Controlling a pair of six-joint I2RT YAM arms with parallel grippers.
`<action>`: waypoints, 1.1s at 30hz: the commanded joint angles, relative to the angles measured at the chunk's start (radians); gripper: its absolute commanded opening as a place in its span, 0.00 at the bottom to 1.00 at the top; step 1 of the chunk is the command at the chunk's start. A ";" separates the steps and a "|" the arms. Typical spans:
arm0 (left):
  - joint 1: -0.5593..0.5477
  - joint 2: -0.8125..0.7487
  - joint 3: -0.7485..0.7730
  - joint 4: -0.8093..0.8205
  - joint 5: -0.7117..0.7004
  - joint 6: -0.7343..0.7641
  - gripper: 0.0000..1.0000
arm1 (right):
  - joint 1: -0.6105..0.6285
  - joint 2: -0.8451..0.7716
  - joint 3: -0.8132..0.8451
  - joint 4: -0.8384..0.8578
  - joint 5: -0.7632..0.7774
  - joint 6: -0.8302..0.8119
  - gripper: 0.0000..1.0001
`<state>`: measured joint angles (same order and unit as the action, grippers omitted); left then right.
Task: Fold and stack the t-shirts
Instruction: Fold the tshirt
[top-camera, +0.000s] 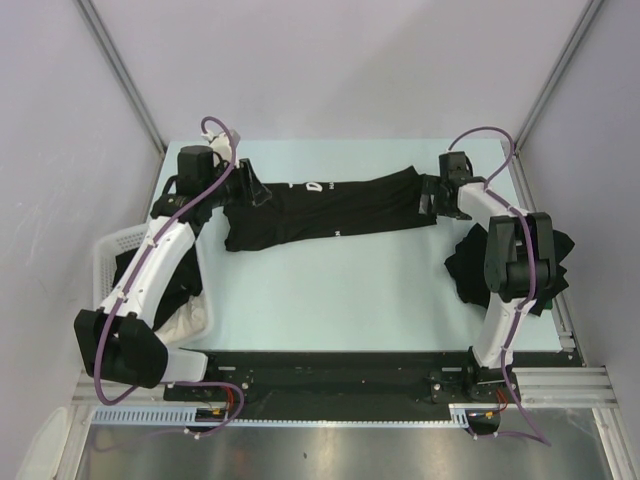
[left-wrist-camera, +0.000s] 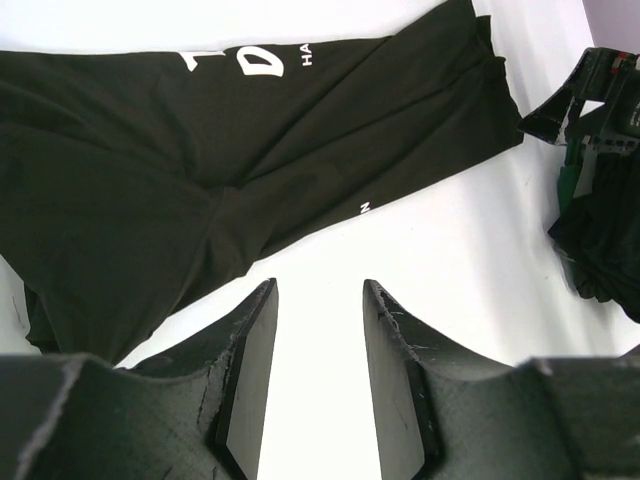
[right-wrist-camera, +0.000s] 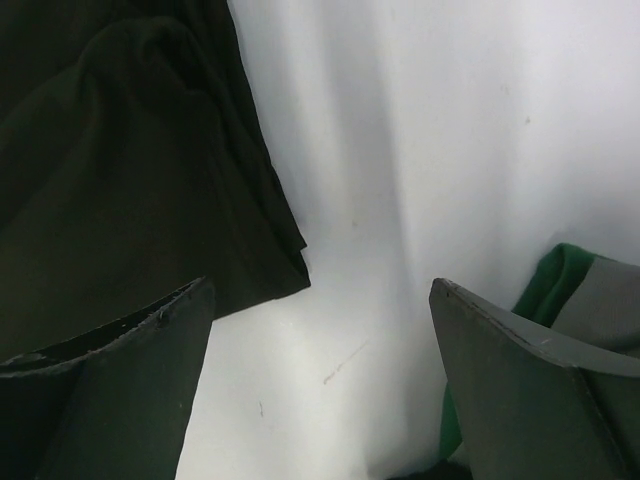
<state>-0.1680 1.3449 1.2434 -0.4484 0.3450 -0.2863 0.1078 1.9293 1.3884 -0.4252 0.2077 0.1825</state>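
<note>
Your left gripper (left-wrist-camera: 318, 295), jaws half parted, and right gripper (right-wrist-camera: 320, 295), jaws wide, flank the spread black t-shirt (top-camera: 330, 210), both empty.

Lit evenly from above, diffuse. Throws soft shadows on the surface (top-camera: 330, 290). Reads sharp in top view. Blows the surface out to near white in left wrist view, crushes black t-shirt (left-wrist-camera: 150, 180) folds to flat dark. Softens right end effector (right-wrist-camera: 320, 290) up close, with a broad grey shadow band behind.
</note>
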 joint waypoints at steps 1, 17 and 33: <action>-0.005 -0.007 0.037 0.002 0.009 0.027 0.44 | -0.013 0.026 -0.006 0.055 -0.025 0.023 0.92; -0.005 0.033 0.071 -0.006 0.006 0.036 0.43 | -0.023 0.085 -0.008 0.091 -0.085 0.052 0.77; -0.007 0.056 0.094 -0.015 0.005 0.035 0.42 | -0.046 0.115 -0.008 0.105 -0.128 0.046 0.49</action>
<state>-0.1699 1.3926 1.2835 -0.4789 0.3447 -0.2687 0.0738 2.0239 1.3872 -0.3389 0.1005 0.2165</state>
